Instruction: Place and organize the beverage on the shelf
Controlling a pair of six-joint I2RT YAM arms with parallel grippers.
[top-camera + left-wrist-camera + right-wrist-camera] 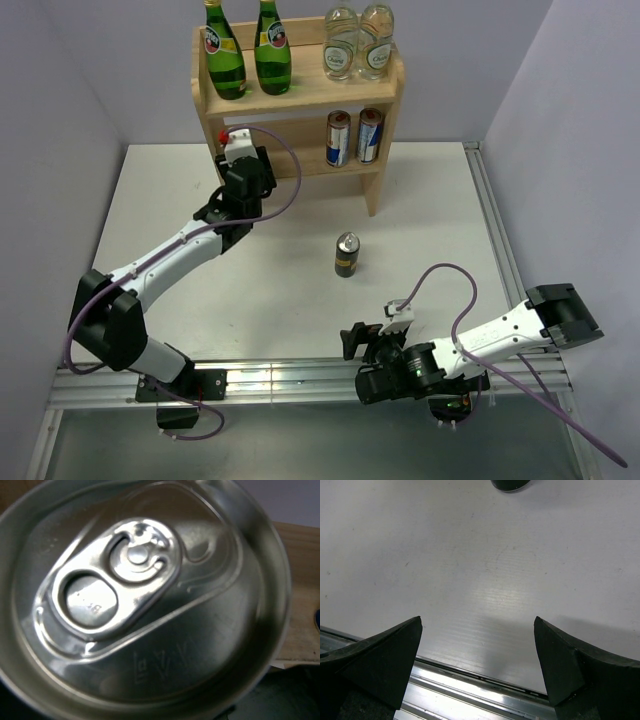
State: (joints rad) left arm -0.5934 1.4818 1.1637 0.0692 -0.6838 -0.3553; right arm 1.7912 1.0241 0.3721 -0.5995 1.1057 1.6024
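The shelf (300, 102) stands at the middle of the far edge of the worktop (440, 220).

Placed:
- Top tier, left: two green bottles (225, 62) (272, 58), beside two clear bottles (341, 45).
- Lower tier, right: two blue-and-silver cans (338, 138) (371, 135).

Outstanding:
- One dark can (347, 256) stands upright near the worktop centre, apart from both arms.
- A further can (140, 605) is in the left gripper (240, 150) at the left of the lower tier. Its lid fills the left wrist view, and its body is hidden. Whether the left jaws grip it cannot be told.

The right gripper (477, 625) waits at the near edge, jaws spread wide and empty.

Judged progress: six drinks shelved, one being placed, one remaining.
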